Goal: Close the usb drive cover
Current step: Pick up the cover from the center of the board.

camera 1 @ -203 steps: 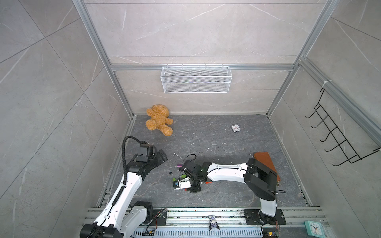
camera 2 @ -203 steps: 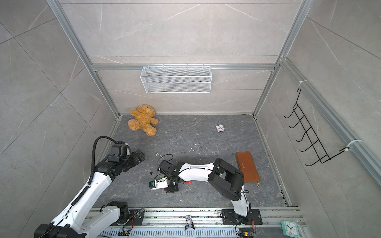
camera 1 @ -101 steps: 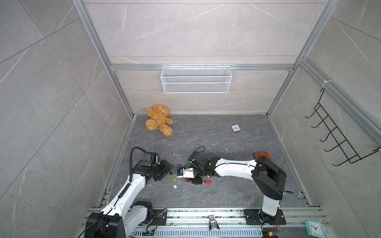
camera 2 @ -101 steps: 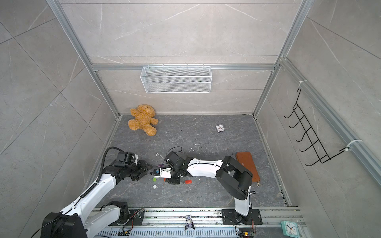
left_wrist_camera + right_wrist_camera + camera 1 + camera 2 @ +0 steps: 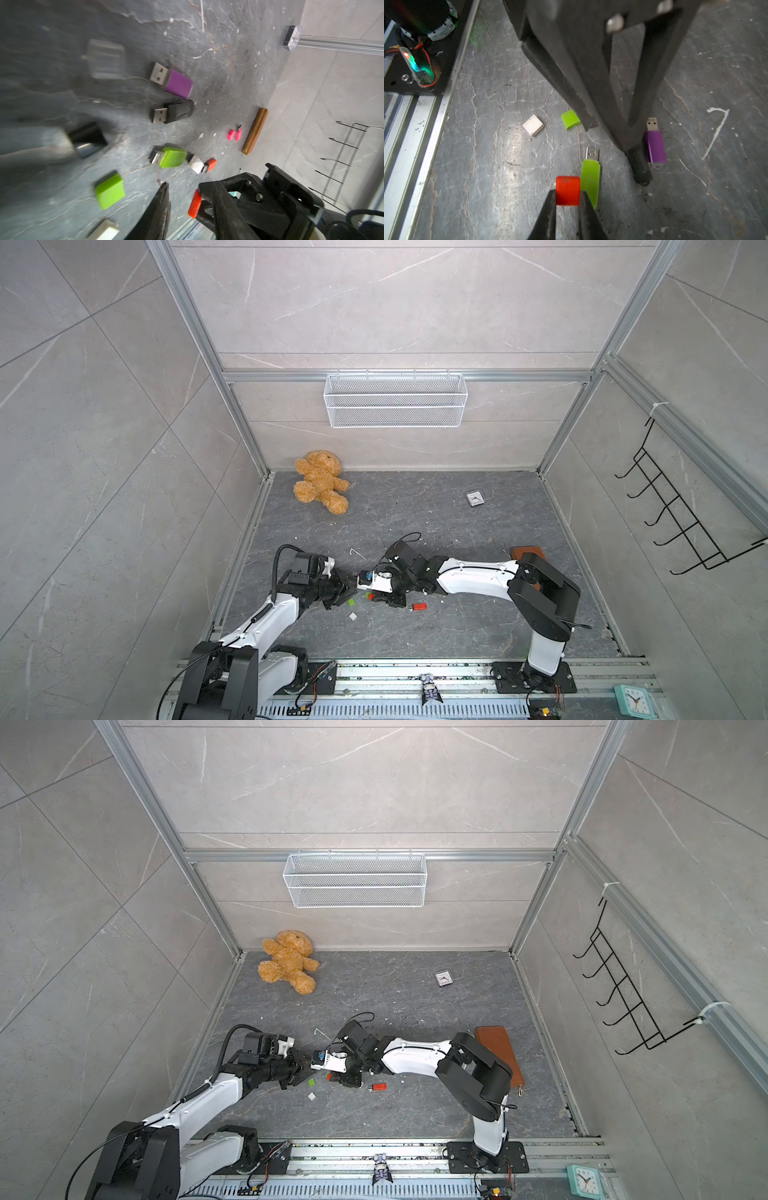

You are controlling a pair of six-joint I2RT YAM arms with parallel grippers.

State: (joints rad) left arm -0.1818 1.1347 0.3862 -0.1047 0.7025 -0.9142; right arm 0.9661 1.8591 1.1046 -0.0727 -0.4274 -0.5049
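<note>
Top views: both arms are low over the tabletop (image 5: 457, 639), tips almost nose to nose. The right gripper (image 5: 369, 596) pinches a red cap (image 5: 328, 1076), just past the green cap (image 5: 351, 602) toward the right arm. The left gripper (image 5: 348, 592) hangs just behind the green cap; its jaws are too small here to read. A red drive (image 5: 419, 606) lies loose, well past the green cap, alongside the right gripper's body.

Left wrist: blurred. The left gripper's jaws stand apart, nothing clamped. The red cap (image 5: 195, 203) shows in the gap between them; truly between or only beyond, cannot tell. Beyond the green cap (image 5: 110, 191): green drive (image 5: 168, 156), black drive (image 5: 172, 112), purple drive (image 5: 172, 83), every plug bare. A red drive (image 5: 211, 163), plug also bare, lies farther from the green cap than the green drive does; likely the same loose one.

Right wrist: the right gripper's jaws press on two sides of the red cap (image 5: 568, 191), held beside the green drive's body. One left fingertip (image 5: 588, 124) sits just beside the green cap (image 5: 571, 119); the other hides the black drive's plug end. White cap (image 5: 533, 125) near the green cap.

Progress, as I judge it: cap in the gripper, no drive wearing a cover. Left to do: bring the cap and the red drive together and press home.
</note>
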